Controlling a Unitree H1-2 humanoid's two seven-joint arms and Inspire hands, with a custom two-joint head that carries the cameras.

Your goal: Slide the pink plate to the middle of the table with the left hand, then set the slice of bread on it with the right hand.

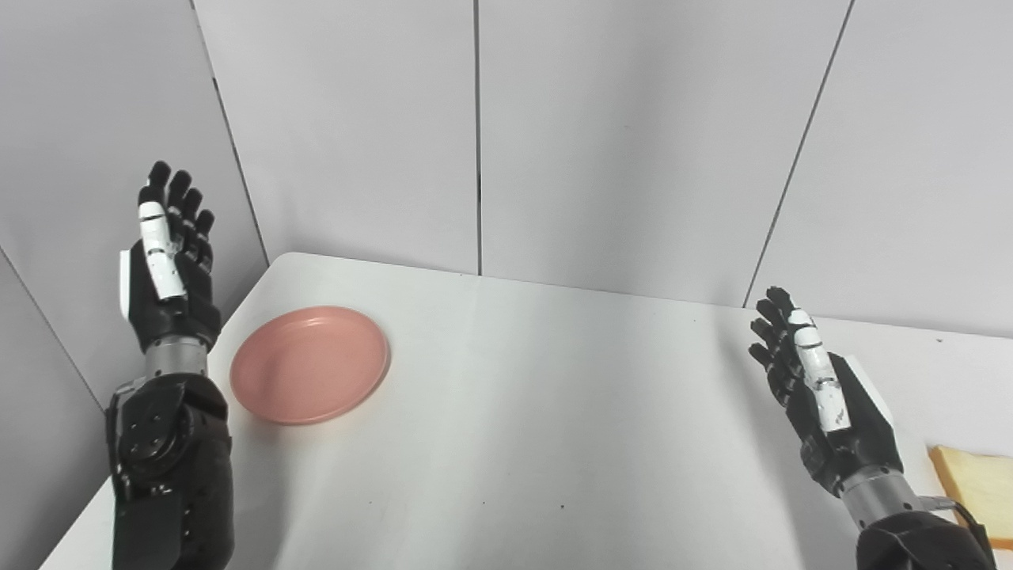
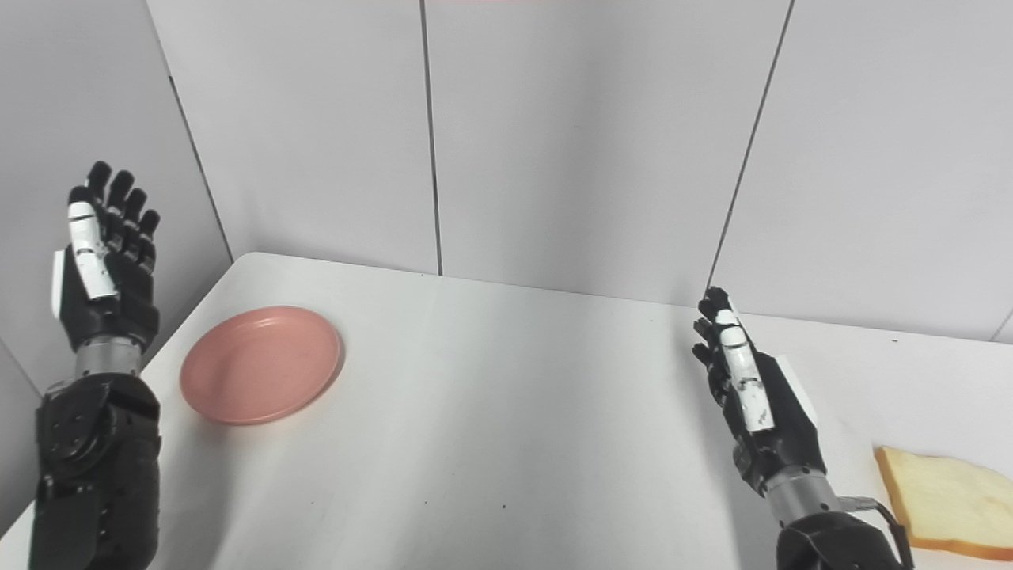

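White table [image 1: 554, 412] spreads before me, smooth, matte, far left corner rounded. Few tiny dark specks on surface: near centre [image 1: 563, 505], far right [image 1: 939, 341]. Soft light sheen runs across top from far side toward me. Behind table, pale grey wall panels [image 2: 586, 134] stand upright, split by thin dark seams [image 1: 478, 134]. One seam vertical at my centre, others slanting left and right. Left panel [image 1: 103, 119] angles toward me along table's left edge. Panels meet table's far edge directly.
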